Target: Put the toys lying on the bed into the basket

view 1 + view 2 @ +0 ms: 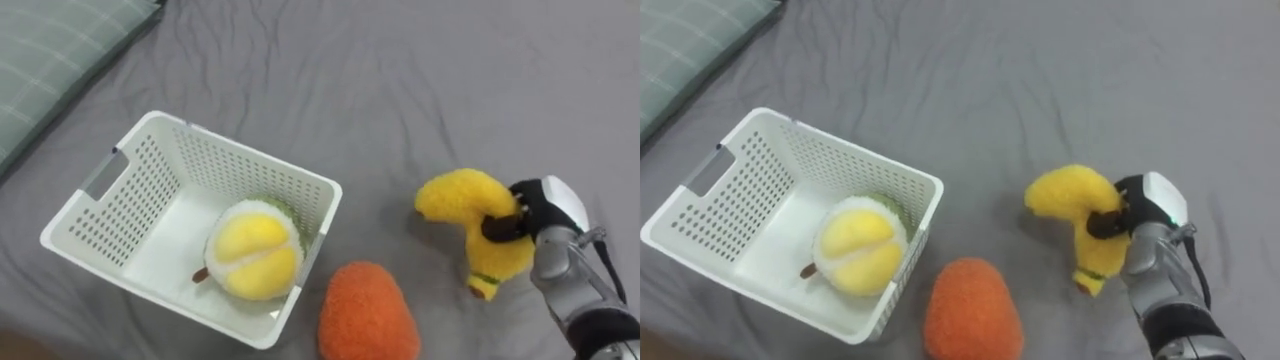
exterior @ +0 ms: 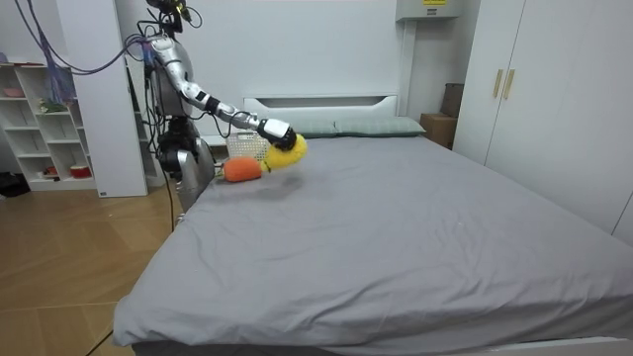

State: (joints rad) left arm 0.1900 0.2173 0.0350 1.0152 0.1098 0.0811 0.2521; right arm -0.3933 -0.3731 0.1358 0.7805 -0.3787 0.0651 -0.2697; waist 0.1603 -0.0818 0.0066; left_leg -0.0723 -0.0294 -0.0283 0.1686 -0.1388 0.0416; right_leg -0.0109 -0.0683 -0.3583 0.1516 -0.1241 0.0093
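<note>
My right hand (image 1: 535, 215) (image 1: 1140, 212) is shut on a yellow banana-shaped plush toy (image 1: 470, 215) (image 1: 1075, 205), held just above the grey bed sheet (image 1: 400, 90), to the right of the basket. The white perforated basket (image 1: 135, 190) (image 1: 750, 175) stands on the bed and holds a round yellow-and-white plush fruit (image 1: 255, 252) (image 1: 858, 245). An orange plush toy (image 1: 367, 312) (image 1: 972, 310) lies on the sheet beside the basket's near right corner. In the room view I stand at the bed's side near its head, my right arm stretched over the bed with the yellow toy (image 2: 287, 151).
A green-striped pillow (image 1: 50, 60) lies at the upper left by the basket. In the room view the large bed (image 2: 396, 227) reaches toward the camera; white shelves (image 2: 45, 129) stand behind me, wardrobes (image 2: 554, 99) at the room view's right.
</note>
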